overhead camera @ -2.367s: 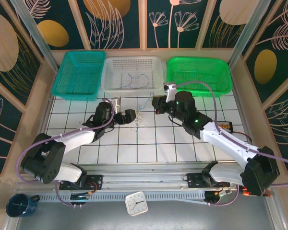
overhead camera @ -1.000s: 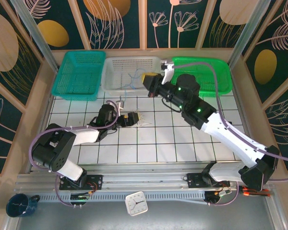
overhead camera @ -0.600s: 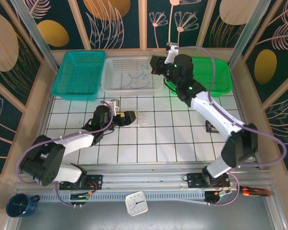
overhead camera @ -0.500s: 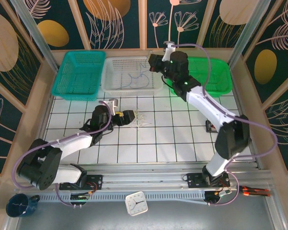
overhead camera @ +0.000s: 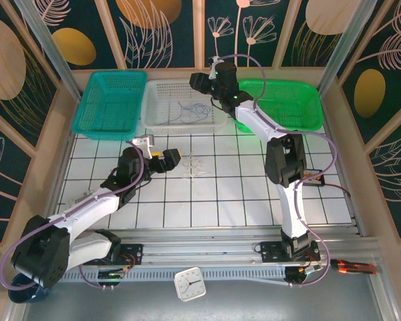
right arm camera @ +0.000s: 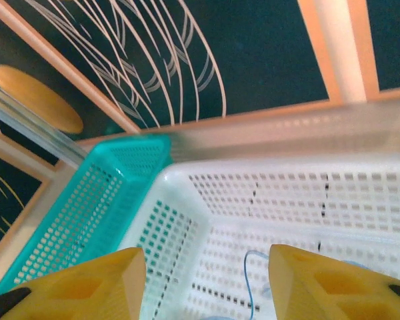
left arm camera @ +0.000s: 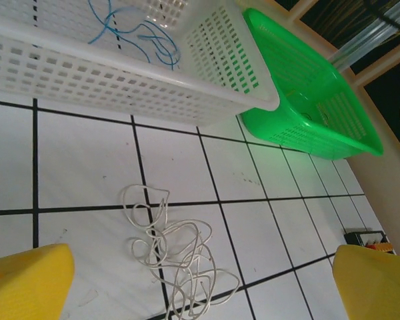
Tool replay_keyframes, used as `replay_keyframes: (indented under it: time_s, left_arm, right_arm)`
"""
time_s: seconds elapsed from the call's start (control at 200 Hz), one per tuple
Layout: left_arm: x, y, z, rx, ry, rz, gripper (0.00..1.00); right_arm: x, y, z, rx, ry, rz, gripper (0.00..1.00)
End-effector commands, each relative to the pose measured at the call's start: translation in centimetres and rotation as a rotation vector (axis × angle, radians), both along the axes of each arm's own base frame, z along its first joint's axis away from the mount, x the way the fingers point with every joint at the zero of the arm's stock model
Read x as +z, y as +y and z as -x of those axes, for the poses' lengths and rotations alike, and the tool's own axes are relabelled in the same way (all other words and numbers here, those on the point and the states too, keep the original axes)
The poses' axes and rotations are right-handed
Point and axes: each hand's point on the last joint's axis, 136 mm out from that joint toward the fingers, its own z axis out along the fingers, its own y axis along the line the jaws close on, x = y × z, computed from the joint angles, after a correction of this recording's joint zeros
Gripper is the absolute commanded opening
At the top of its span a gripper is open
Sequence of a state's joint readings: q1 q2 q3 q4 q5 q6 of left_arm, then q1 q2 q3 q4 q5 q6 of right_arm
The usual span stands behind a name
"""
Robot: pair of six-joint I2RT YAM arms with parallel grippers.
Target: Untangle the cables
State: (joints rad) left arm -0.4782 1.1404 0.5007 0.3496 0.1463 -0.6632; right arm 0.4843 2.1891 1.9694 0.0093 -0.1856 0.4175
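Moved: right gripper (overhead camera: 198,81) has swung left from the green basket's (overhead camera: 306,122) side to the far rim of the white basket (overhead camera: 151,123).
Right gripper: jaws parted, holding nothing; blue cables (overhead camera: 191,109) lie below.
Left gripper (overhead camera: 166,159): wide, empty; whitish cables (overhead camera: 194,167) just ahead, untouched.
Room: bare tiles (overhead camera: 240,180) surround the tangle.

A robotics lab cell, by the look of it. The left arm (overhead camera: 87,207) and right arm (overhead camera: 291,200) are bolted to an aluminium rail (overhead camera: 207,242) behind the grippers. Under the left gripper (overhead camera: 168,160) lies a white table (overhead camera: 240,194) ruled in a black grid. Beyond it stand a teal basket (overhead camera: 110,100) and a green basket (overhead camera: 281,100), with a white basket (overhead camera: 155,100) beneath the right gripper (overhead camera: 198,81). Leaf-patterned panels (overhead camera: 167,33) box everything in.
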Motion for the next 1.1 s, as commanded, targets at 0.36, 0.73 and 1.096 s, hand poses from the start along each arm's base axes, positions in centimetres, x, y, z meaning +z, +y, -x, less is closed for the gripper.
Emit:
replay_keyframes:
  time_s: [0.36, 0.73, 1.096]
  left_arm:
    - [2.1, 1.9, -1.0, 0.110, -0.043, 0.012, 0.99]
    - [1.7, 3.5, -0.9, 0.191, -0.018, -0.023, 0.99]
    - [-0.8, -0.2, 0.7, -0.011, 0.121, 0.052, 0.99]
  right_arm:
    - [6.6, -1.2, 10.6, 0.102, -0.125, -0.049, 0.52]
    - [0.2, -4.2, 19.7, 0.078, -0.030, -0.026, 0.53]
    - [-7.7, -3.9, 25.8, 0.093, 0.115, 0.046, 0.52]
